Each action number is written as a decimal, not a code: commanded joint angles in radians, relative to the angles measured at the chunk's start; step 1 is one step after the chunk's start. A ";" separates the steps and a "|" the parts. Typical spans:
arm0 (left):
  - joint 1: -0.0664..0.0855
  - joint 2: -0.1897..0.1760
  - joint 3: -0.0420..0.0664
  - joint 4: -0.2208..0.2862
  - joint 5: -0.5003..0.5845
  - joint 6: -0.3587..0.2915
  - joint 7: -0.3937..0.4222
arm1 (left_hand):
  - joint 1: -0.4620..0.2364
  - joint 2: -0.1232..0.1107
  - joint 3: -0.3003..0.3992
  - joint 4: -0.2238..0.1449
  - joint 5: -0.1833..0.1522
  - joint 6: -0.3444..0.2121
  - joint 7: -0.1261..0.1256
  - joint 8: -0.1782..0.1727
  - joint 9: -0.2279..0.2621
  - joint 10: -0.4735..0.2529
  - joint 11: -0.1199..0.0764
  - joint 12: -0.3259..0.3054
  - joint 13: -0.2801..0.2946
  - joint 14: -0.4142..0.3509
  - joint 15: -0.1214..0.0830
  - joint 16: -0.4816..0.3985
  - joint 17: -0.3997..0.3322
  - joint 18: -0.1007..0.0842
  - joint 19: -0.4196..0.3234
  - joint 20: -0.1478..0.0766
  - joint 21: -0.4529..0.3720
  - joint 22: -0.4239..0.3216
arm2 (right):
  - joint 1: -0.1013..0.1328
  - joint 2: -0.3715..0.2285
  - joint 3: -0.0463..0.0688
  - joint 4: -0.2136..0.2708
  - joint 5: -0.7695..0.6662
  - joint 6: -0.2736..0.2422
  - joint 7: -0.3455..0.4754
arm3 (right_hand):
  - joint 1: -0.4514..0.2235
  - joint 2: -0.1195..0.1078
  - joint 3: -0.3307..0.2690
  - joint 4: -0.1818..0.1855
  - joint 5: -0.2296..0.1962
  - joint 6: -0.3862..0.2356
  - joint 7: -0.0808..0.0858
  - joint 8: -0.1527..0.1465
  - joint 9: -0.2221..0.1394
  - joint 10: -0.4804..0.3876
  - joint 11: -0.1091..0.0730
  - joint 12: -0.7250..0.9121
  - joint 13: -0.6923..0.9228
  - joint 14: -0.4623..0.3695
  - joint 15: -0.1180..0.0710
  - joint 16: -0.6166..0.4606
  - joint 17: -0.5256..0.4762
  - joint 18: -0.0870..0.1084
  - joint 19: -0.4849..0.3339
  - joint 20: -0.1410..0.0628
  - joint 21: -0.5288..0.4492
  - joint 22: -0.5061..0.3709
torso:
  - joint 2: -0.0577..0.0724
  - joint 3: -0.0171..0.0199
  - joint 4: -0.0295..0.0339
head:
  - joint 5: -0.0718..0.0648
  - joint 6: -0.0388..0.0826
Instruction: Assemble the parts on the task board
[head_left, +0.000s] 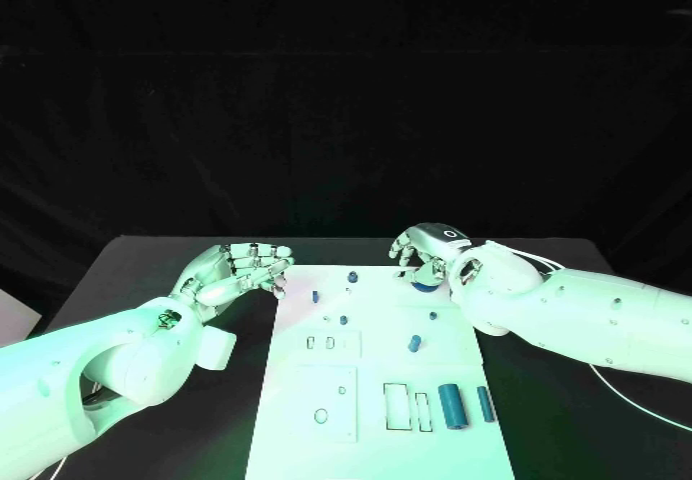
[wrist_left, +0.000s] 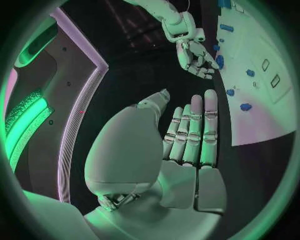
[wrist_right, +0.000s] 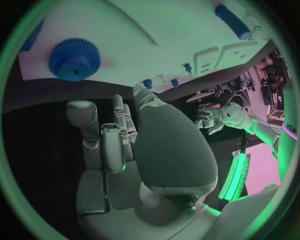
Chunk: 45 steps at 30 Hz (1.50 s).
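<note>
Our right hand (head_left: 433, 258) hovers over the upper right corner of the task board (head_left: 378, 400) in the head view, fingers curled downward and holding nothing that we can see; the right wrist view shows the fingers (wrist_right: 112, 140) bent and spread apart, just short of the blue gear (wrist_right: 75, 59) lying flat on the board's far end. That gear (head_left: 424, 285) peeks out just below the hand in the head view. Our left hand (head_left: 238, 270) floats beside the board's upper left edge, fingers loosely bent and apart, empty; its own wrist view shows the fingers (wrist_left: 197, 130) extended side by side. Further down the board sit small blue pegs (head_left: 316, 296) near the top, a short blue piece (head_left: 415, 343) at mid-board, and a large blue cylinder (head_left: 451, 406) with a slimmer blue rod (head_left: 486, 403) at lower right, next to the rectangular slots (head_left: 397, 406). We judge the step in hand to be the reach for the gear, with assembly barely begun. Next we need to lower the right hand, close the fingers round the gear's rim, and lift it cleanly without nudging nearby pegs.
</note>
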<state>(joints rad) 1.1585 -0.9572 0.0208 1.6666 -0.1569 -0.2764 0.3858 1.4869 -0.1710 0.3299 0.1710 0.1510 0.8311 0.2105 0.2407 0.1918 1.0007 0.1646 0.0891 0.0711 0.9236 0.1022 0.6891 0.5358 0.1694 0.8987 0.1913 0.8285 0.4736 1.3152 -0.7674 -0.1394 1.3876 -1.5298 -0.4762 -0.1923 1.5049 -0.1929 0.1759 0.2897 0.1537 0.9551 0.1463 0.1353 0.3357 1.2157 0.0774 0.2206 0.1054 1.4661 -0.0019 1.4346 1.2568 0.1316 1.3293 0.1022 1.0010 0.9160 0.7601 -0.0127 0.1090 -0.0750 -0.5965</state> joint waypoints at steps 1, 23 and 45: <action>0.002 0.000 0.001 -0.002 0.003 0.017 0.006 | 0.002 -0.001 0.006 0.001 -0.003 -0.002 0.011 0.004 0.001 -0.005 0.002 0.004 0.001 -0.008 -0.001 0.006 0.000 0.013 -0.010 0.000 0.006 0.001 | 0.008 -0.042 0.003 0.034 0.165 -0.048 0.050 | -0.016 -0.041 -0.025 -0.002 0.025 -0.011 -0.010 -0.005 -0.005 0.103 -0.023 0.056 0.038 0.047 -0.017 0.015 0.023 -0.004 0.005 -0.013 0.016 0.018 | -0.006 0.0058 -0.0106 | -0.003 0.002; 0.002 0.010 0.001 -0.017 0.003 0.023 0.004 | 0.003 -0.001 0.010 0.001 -0.003 0.001 0.007 0.005 0.002 -0.002 0.000 0.006 0.002 -0.010 -0.002 0.007 -0.001 0.013 -0.014 0.000 0.011 0.005 | 0.015 -0.058 0.004 -0.063 0.296 0.197 -0.038 | -0.039 0.012 -0.196 0.001 0.074 -0.118 0.019 0.107 0.032 0.355 0.005 1.350 1.465 0.105 0.008 0.136 0.314 -0.064 0.122 0.002 0.296 0.351 | -0.008 0.0048 -0.0086 | -0.005 -0.008; 0.002 0.013 0.000 -0.022 0.001 0.024 0.003 | 0.004 -0.001 0.012 0.000 -0.003 0.000 0.008 0.005 0.002 -0.002 0.000 0.006 0.001 -0.011 -0.002 0.008 -0.002 0.013 -0.016 0.000 0.013 0.006 | 0.002 -0.018 0.001 -0.110 0.290 0.221 -0.046 | -0.034 0.029 -0.175 -0.001 0.092 -0.105 0.016 0.125 0.034 0.355 0.002 1.350 1.465 0.105 0.007 0.136 0.314 -0.065 0.123 0.002 0.301 0.359 | -0.009 0.0058 -0.0085 | -0.006 -0.017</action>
<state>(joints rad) 1.1586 -0.9464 0.0206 1.6437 -0.1567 -0.2701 0.3840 1.4869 -0.1710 0.3355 0.1711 0.1510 0.8311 0.2105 0.2406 0.1926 1.0007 0.1645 0.0891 0.0711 0.9200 0.0986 0.6930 0.5358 0.1694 0.8917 0.1912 0.8356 0.4788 1.3191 -0.7878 -0.1377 1.2811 -1.2346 -0.2802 -0.2346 1.4723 -0.1721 -0.0064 0.2896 0.2423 0.8432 0.1606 0.2554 0.3689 1.4711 0.0797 1.5671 1.3081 1.4664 -0.0001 1.5676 1.3079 0.0766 1.4467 0.1022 1.2992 1.2741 0.7512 -0.0071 0.0994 -0.0810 -0.6131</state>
